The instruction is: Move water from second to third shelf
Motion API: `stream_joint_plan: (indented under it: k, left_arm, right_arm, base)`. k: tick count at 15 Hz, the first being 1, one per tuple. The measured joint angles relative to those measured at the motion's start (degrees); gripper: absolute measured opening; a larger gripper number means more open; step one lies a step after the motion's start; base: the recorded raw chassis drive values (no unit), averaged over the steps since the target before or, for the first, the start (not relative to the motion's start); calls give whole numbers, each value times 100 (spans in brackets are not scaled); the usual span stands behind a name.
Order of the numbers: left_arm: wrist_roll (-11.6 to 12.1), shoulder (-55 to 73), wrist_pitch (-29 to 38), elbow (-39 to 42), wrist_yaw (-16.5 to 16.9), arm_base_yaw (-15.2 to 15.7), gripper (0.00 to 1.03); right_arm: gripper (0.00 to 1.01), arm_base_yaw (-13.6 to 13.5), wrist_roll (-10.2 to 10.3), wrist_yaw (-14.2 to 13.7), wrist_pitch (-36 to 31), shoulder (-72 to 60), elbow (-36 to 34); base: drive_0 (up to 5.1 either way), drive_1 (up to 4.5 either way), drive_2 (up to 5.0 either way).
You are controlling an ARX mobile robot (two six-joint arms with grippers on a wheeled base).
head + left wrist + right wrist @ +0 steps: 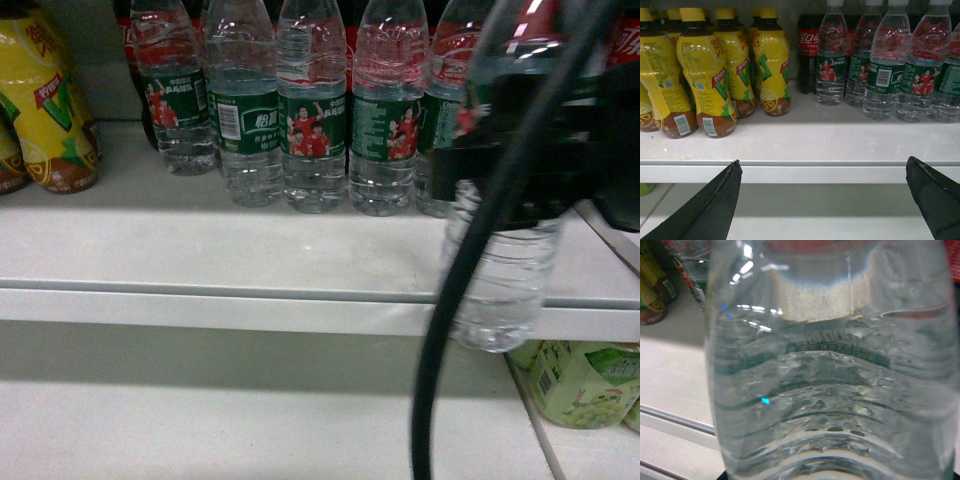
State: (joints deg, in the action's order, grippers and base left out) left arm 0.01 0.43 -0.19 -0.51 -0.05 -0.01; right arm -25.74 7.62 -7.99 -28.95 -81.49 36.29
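head view shows the right gripper [520, 150] out in front of the shelf with a water bottle [500, 270] in its grasp, the bottle's clear ribbed base hanging past the shelf edge [250, 290], off the boards, over the lower shelf [250, 420]. to my eye the step in hand is carrying it down to that next level, so the sensible way is to draw it fully clear of the lip, keep it upright, then lower it and slide it in onto bare board, steering away from the green packs [580, 385] at the right and minding the black cable [470, 260] draped across the front. the right pincer is clamped on the bottle's upper half; the right wrist view is filled with ribbed plastic right up against the lens. the left gripper [825, 200] waits low before the shelf front, its two dark fingers [705, 210] spread wide with nothing between them, facing the yellow tea bottles [710, 75] and the remaining row of water [890, 70].
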Motion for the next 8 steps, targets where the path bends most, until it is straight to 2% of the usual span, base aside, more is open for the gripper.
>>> stream_joint_plan:
  k: [8]
  left_arm:
    - [0,0,0,0,2,0,98]
  right_arm:
    - [43,299,55,22,398,1036,-483]
  base:
    - [0,0,0]
